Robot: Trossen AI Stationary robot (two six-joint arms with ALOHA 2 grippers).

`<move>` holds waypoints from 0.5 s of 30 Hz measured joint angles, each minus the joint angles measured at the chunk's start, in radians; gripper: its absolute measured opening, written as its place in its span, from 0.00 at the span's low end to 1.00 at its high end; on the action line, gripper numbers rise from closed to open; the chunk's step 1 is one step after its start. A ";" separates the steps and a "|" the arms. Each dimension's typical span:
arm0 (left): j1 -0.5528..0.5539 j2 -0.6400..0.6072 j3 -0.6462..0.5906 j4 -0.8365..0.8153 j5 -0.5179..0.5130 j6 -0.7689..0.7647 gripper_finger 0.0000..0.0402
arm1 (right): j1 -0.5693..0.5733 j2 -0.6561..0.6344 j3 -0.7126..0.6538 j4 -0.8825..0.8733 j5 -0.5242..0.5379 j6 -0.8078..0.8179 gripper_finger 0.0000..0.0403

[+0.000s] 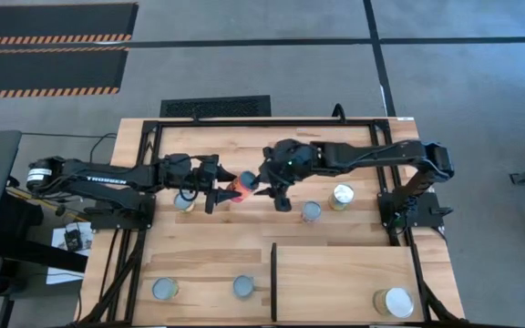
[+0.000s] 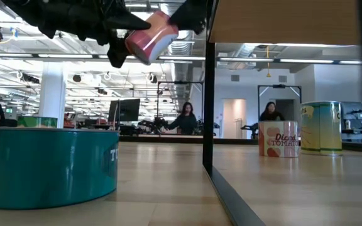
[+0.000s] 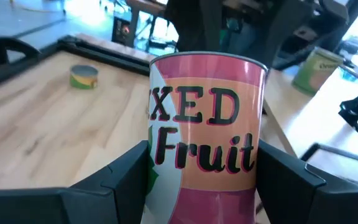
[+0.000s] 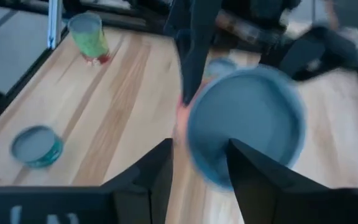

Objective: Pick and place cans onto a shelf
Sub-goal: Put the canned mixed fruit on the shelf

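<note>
Above the middle of the worktop (image 1: 208,241) we see both arms meeting at one can. Starting at the left of the high view, the left arm reaches rightward, and its left pincer (image 1: 221,193) is clamped on the pink "Mixed Fruit" can (image 1: 241,187), which hangs tilted in the air; in the left wrist view the two dark fingers (image 3: 120,177) press against the label on either side. Under this arm a small grey-topped tin (image 1: 185,201) stands on the wood. Along the near edge we note two flat tins (image 1: 165,289), the second (image 1: 243,287) just beside the black divider (image 1: 272,281).

Moving right, the right pincer (image 1: 264,189) sits at the other end of the pink can; its fingers (image 4: 151,171) stand apart around the can's grey round top, and we cannot tell whether they touch it. Beyond it, a silver-topped can (image 1: 311,211) and a yellow-green labelled can (image 1: 342,196) stand near each other on the worktop.

Farthest right and nearest us lies the shelf (image 1: 340,273), a pale panel bounded by the divider, bearing one wide white-topped can (image 1: 396,302) at its outer corner. At table height we see a teal tin (image 2: 49,164) close by, a "Diced Tomato" can (image 2: 279,139) farther off, and people seated in the room behind.
</note>
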 joint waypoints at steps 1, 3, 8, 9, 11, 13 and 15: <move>0.000 -0.001 0.000 0.003 0.000 0.000 0.57 | 0.004 0.008 0.003 0.018 0.004 -0.016 0.41; 0.000 0.000 0.000 -0.001 0.000 -0.003 0.57 | 0.008 0.016 0.003 0.016 0.036 -0.040 0.39; 0.010 0.000 -0.001 0.002 0.011 -0.024 0.57 | 0.014 0.016 0.003 0.016 0.076 -0.083 0.23; 0.014 0.002 -0.001 0.000 0.010 -0.028 0.57 | 0.014 0.016 0.003 0.014 0.076 -0.090 0.18; 0.020 0.003 -0.001 -0.001 0.015 -0.045 0.58 | 0.014 0.016 0.002 0.010 0.076 -0.101 0.09; 0.024 0.003 -0.001 0.000 0.020 -0.054 0.63 | 0.014 0.016 0.002 0.005 0.072 -0.106 0.04; 0.029 0.003 -0.001 0.005 0.021 -0.053 0.70 | 0.014 0.018 0.013 -0.017 0.075 -0.100 0.04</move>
